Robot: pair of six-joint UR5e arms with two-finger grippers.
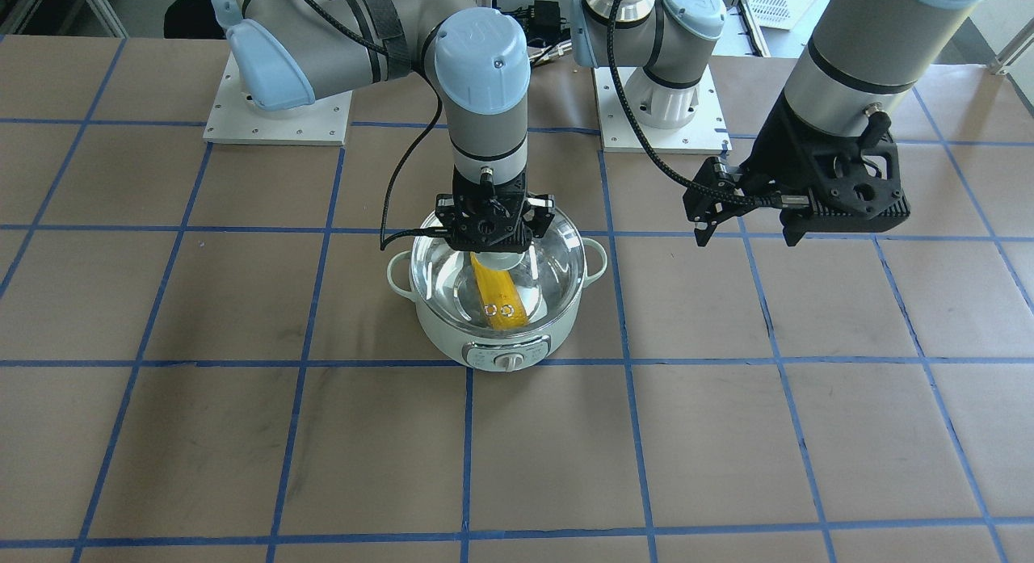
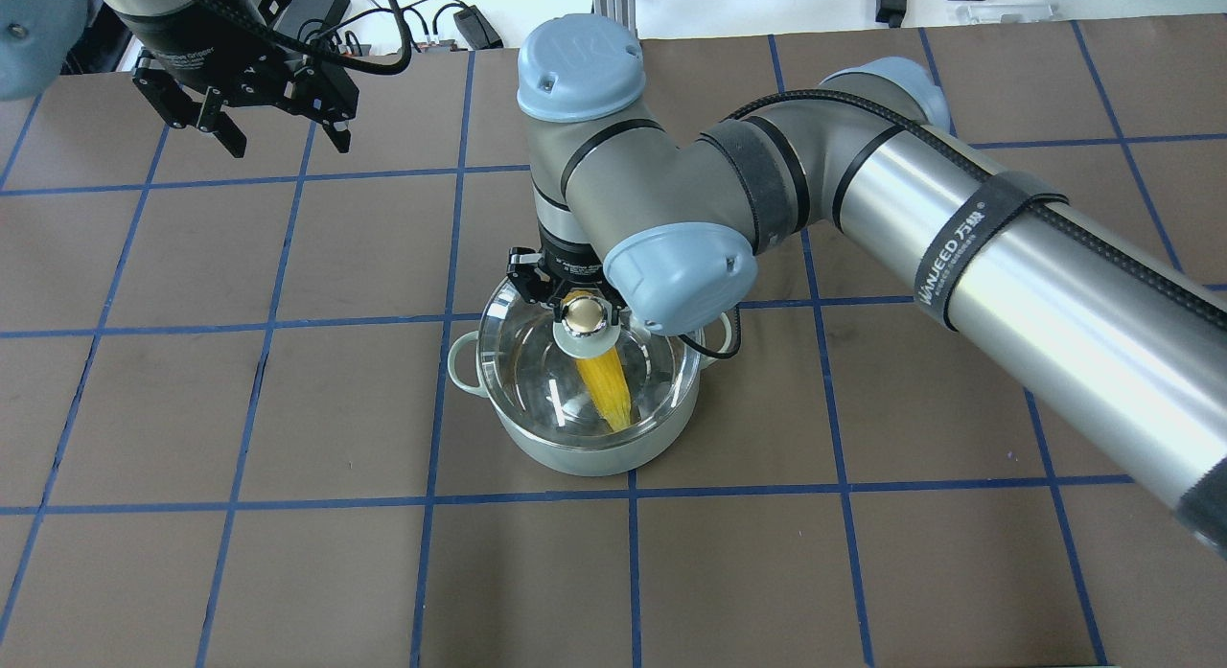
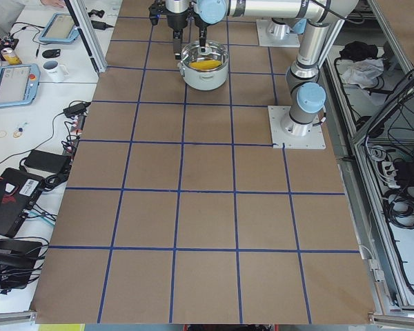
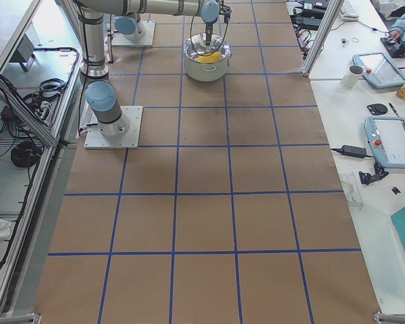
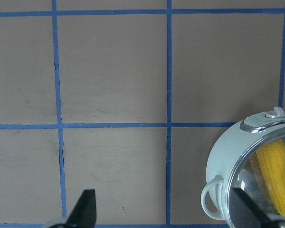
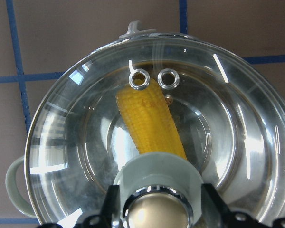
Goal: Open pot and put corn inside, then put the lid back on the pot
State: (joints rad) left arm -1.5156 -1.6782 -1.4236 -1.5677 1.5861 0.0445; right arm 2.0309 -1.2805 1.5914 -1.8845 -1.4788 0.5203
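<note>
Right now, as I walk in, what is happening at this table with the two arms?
The right gripper is letting go of the glass lid's knob, directly over the pot. The corn already lies inside, visible through the glass. The lid covers the pot, though I cannot tell if it sits fully on the rim. The left gripper hangs open above the table to the side, holding nothing.

The pot [image 2: 575, 457] stands mid-table under the lid [image 2: 522, 361], and the corn [image 2: 611, 385] inside runs toward 5 o'clock. The right gripper [image 2: 580, 299] is letting go of the lid's knob [image 2: 585, 313]. The left gripper [image 2: 288, 149] hangs spread at the pot's 10 o'clock.
</note>
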